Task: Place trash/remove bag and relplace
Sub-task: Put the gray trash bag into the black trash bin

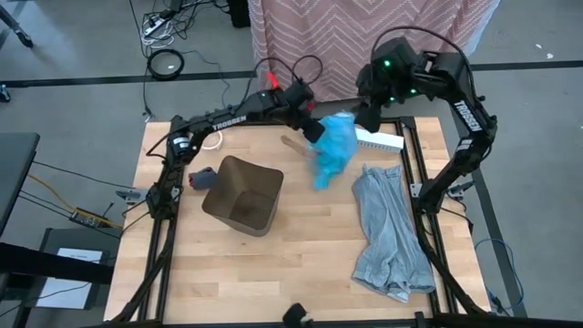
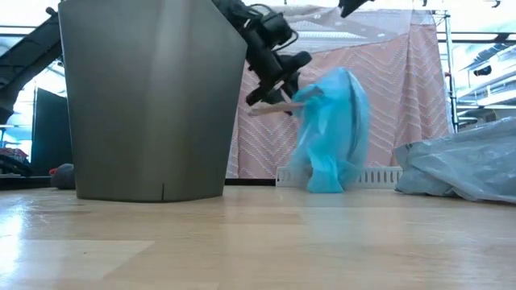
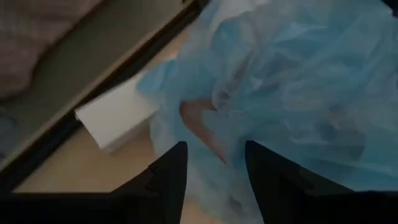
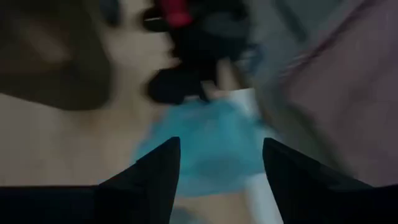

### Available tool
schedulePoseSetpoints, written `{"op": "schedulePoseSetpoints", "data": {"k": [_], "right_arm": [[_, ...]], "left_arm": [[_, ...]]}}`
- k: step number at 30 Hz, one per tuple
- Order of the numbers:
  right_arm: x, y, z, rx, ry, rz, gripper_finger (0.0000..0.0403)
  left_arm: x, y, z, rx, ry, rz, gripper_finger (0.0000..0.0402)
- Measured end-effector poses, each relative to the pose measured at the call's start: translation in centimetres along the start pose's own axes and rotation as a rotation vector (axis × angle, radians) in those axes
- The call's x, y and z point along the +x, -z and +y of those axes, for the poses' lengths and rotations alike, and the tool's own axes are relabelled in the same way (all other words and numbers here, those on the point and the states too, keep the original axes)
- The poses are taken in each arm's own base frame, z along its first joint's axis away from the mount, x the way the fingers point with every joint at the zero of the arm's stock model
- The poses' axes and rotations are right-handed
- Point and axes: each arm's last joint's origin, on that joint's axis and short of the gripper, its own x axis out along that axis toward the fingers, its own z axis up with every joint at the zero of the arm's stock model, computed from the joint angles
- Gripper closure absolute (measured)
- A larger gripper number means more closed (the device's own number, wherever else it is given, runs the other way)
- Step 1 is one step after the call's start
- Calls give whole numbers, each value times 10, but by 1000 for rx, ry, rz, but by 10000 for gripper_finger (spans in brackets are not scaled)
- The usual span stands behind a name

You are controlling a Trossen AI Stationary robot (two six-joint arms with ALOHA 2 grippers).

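Looks like the middle step: full bag out, new one not yet in.

Blue bag (image 1: 333, 150) out of the bin (image 1: 273, 196), standing at the back of the worktop (image 1: 273, 273), bottom touching the wood. Trash inside it: a brown piece (image 3: 200, 121) seen through the thin film. A thin brown stick (image 1: 292, 143) poking out at the bag's side, just beside the left hand (image 1: 312, 128).

Left hand right at the bag's side, fingers apart, film pressed close in front of them. No clear pinch on the film to be seen, so hard to say if any of it is caught.

Right hand (image 1: 369, 117) above the bag's other side, fingers apart too, holding nothing.

Bin well apart from the bag, nearer the middle of the worktop. No liner seen in it from above, and seems bare inside.

Crumpled grey sheet (image 1: 387, 228) flat on the right side of the worktop, maybe the new bag, though hard to be sure.

Next, most likely: let the blue bag rest or push it aside without tipping it, since the stick could slip out. Then pick up the grey sheet, shake it open and pull it over the bin's rim. Needs both hands, one on each edge.
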Motion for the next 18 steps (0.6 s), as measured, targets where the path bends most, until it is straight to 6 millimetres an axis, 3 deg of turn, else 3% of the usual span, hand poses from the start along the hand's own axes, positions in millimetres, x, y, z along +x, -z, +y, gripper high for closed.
{"op": "schedulePoseSetpoints", "data": {"k": [4,6,9,13,18], "right_arm": [[2,3,16,94,-163,19,189],[10,7,27,101,-148,67,192],[31,22,40,132,-2,181,196],[51,62,51,211,93,331,201],[72,128,81,366,-23,556,202]], "left_arm": [[-3,1,22,-74,78,96,231],[-4,0,31,-92,85,115,231],[-21,-5,38,-95,157,110,231],[-62,-16,39,-68,221,33,231],[-108,-23,38,-26,289,-43,231]]}}
